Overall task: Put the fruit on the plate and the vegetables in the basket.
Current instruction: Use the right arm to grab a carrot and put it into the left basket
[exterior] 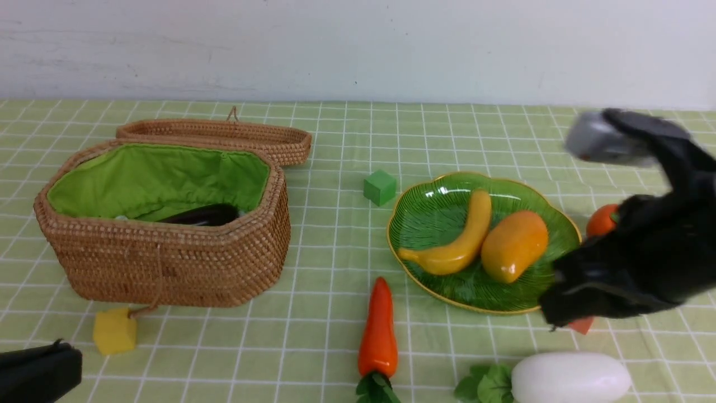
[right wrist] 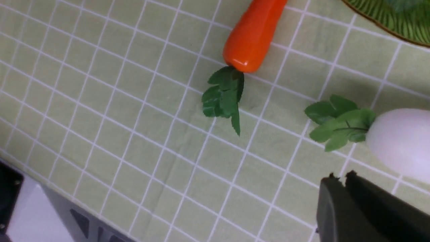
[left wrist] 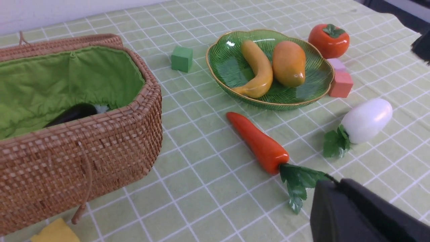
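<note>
The basket (exterior: 168,263) stands open on my left with its lid (exterior: 224,134) lying behind it, and the eggplant (exterior: 204,215) is already down inside on the green lining. The plate (exterior: 425,224) sits right of centre with the banana (exterior: 464,240) and mango (exterior: 513,244) lying side by side in it, touching.

My right arm hangs well above the table by the near-right edge of the plate. In its wrist view the right gripper (right wrist: 340,176) has its jaws nearly closed with nothing between them, poised above the cloth near the radish (exterior: 570,378). The radish lies on the cloth in front of the plate, leaves pointing left. The carrot (exterior: 378,330) lies near it, between plate and basket, tip pointing away from me. The persimmon (left wrist: 328,40) sits on the cloth just beyond the plate's right side, not on it.

So I judge I am between picks: two vegetables and one fruit are left. The radish is closest. Taking it calls for spreading the jaws wide, coming down across its body and squeezing gently, since that glossy skin could slip.

The left gripper (exterior: 33,369) is parked at the near-left corner, closed and empty as far as I can see.
</note>
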You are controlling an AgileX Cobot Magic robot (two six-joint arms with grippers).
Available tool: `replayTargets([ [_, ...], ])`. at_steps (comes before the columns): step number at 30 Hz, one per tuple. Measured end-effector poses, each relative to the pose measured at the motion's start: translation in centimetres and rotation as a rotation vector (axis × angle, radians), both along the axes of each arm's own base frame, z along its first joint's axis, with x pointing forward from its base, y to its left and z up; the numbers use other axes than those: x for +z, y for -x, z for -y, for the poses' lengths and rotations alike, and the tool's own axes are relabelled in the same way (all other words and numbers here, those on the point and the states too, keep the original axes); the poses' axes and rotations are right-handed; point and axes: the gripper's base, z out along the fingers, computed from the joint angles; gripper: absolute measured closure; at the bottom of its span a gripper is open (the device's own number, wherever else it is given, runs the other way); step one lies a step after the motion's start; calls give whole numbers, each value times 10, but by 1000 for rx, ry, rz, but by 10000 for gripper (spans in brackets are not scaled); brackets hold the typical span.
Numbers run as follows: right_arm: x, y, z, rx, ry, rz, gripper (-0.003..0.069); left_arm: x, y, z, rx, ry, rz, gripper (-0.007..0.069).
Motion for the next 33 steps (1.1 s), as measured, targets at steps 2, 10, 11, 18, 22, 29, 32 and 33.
replayTargets([
  [2, -10, -9, -30, 4, 63, -23, 596, 1, 2, -1, 0, 8, 11, 638],
  [10, -59, -53, -105, -37, 220, -91, 386, 4, 1, -1, 1, 38, 51, 638],
  [11, -72, -64, -114, -40, 242, -106, 318, 5, 0, 0, 1, 44, 59, 638],
  [18, -135, -101, -141, -51, 320, -185, 106, 7, 0, 0, 1, 54, 72, 638],
  [22, -161, -111, -140, -71, 331, -245, 127, 6, 0, 0, 1, 53, 72, 638],
  [29, -166, -114, -141, 3, 289, -280, 258, 5, -1, -2, 11, 16, 79, 638],
  [32, -158, -112, -147, 84, 261, -312, 258, 1, -1, -5, 34, -32, 52, 638],
  [33, -152, -110, -150, 112, 259, -324, 258, -1, -1, -6, 49, -43, 36, 638],
])
